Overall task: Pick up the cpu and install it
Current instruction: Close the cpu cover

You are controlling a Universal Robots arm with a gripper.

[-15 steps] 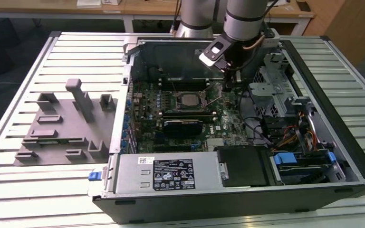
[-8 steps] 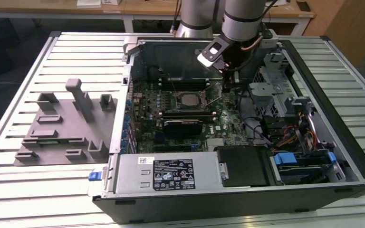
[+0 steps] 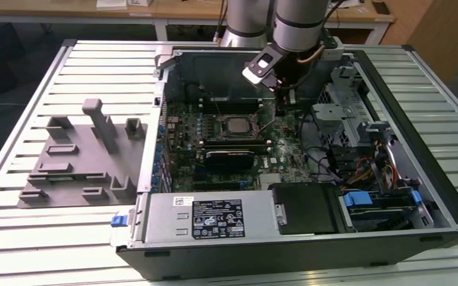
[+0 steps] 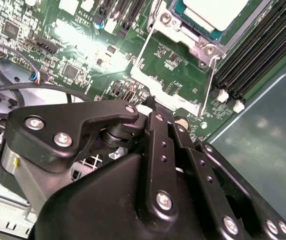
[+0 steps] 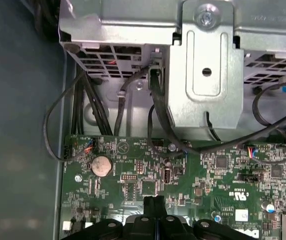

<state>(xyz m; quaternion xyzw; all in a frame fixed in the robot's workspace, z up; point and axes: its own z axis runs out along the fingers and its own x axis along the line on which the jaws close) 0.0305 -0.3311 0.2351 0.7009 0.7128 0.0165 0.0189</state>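
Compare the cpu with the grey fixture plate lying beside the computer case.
The cpu is shiny silver-white; the fixture plate is dull grey. The cpu is small and flat; the fixture plate is far larger, with posts and blocks rising from it. The cpu sits on the green board inside the case; the fixture plate lies outside it on the slatted table. Both lie level, unheld.

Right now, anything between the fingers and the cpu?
Yes: a silver metal frame beside the socket stands between the gripper and the cpu, which already sits in the socket. Nothing covers the cpu's top.
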